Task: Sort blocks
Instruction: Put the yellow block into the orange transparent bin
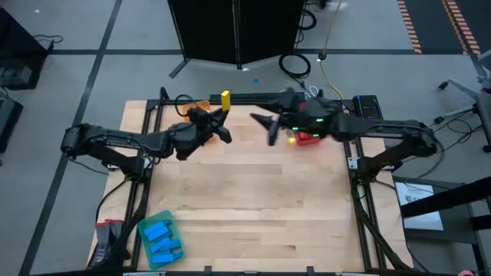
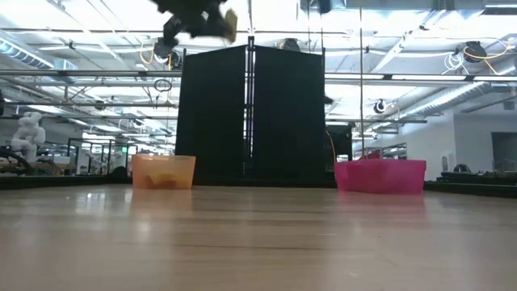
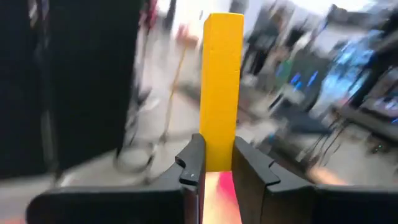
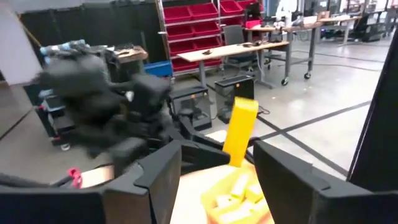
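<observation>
- Sorting is at the carrying stage: a yellow block (image 1: pixel 225 97) is up in the air, just past the orange tray (image 1: pixel 201 104) at the far edge of the counter (image 1: pixel 253 192).
- Left hand (image 3: pixel 216 163) pinches this block by its lower end, fingers pressed against its sides; the block stands upright above them.
- Orange tray already holds yellow blocks (image 4: pixel 239 194), so, as I judge it, this one belongs there too.
- Next move calls for bringing the block over the orange tray, lowering it and letting go.
- Right hand (image 1: pixel 270 129) hangs to the right of the orange tray, beside the red tray (image 1: pixel 309 138); its fingers (image 4: pixel 163 169) are spread apart and hold nothing.
- Blue blocks (image 1: pixel 163 240) lie in the green tray (image 1: pixel 146 230), well away from the orange tray at the counter's near left corner.
</observation>
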Controlling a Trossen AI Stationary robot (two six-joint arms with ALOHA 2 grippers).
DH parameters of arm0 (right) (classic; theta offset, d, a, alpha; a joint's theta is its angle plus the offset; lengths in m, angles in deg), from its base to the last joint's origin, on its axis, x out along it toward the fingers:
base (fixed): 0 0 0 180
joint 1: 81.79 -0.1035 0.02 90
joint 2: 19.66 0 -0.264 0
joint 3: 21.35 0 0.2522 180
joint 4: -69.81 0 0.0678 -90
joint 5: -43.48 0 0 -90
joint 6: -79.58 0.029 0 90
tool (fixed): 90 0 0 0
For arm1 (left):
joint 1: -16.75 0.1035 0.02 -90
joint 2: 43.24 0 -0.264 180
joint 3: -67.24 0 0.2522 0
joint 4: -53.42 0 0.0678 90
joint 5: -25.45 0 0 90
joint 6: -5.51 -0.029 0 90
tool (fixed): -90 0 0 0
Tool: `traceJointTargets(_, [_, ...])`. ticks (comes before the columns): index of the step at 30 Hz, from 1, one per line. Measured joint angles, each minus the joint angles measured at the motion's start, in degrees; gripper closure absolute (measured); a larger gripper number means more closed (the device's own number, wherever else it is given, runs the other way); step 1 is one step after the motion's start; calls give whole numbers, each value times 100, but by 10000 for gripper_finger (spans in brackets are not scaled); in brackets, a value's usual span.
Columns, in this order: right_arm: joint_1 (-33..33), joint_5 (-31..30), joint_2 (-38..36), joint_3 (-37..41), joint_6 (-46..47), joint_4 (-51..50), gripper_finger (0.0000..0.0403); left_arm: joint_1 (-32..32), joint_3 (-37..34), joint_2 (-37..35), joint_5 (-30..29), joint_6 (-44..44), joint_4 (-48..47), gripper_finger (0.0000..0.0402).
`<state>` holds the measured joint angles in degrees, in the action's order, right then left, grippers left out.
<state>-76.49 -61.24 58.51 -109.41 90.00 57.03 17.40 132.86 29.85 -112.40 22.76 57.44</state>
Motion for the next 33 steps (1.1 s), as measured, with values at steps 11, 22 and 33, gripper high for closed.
traceJointTargets(11, [27,-312,-2418,-7,155,-2536,205,1226,-4,-1221,1770,2556,-4262,341])
traceJointTargets(22, [33,-645,-3198,-9,411,-3999,204,1942,-7,-1235,2574,3204,-5633,334])
traceJointTargets(33, [26,-75,-3178,-4,701,-4546,204,2073,-555,-312,2901,3500,-5187,332])
